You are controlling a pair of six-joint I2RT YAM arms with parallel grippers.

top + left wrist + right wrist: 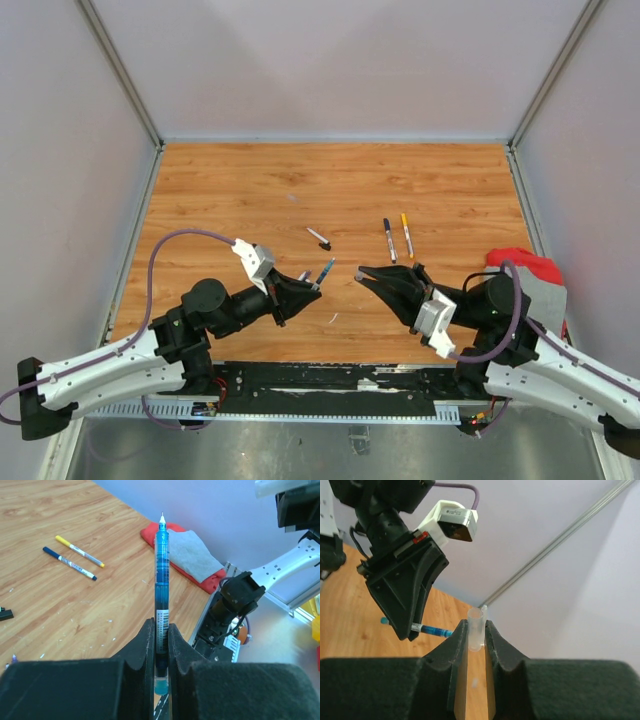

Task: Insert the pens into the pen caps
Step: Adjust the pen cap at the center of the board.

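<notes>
2 robot arms, bolted at the near edge of a wood-grain table (240, 190), face each other high over its front strip. The left arm's fingers (306, 287) are clamped tight on a translucent blue pen (161, 570), gripping the lower barrel across its printed label. The short butt end shows below the grip, and the long barrel runs out past the fingertips to a fine white tip, clear of the table.

The right arm's fingers (372, 277) are closed to a narrow gap around a small clear cap (476, 627), a see-through tube pinched near the fingertips with its rim poking out beyond them. Seen from overhead, the pen tip points toward the table's back, past the cap, near it but apart. From the right wrist, the blue barrel shows just left of the cap.

Beyond the fingers, a white pen (316, 236) lies loose on the table with a black cap (326, 245) just beside its end. To the right of it, 2 more pens lie side by side, close but not touching: a blue-capped pen (388, 240) and a yellow-capped pen (407, 235). At the table's right edge, by the right arm, a red cloth (522, 260) sits with a grey cloth (548, 295) over part of it. Plain pale walls (330, 60) enclose the table on 3 sides.
</notes>
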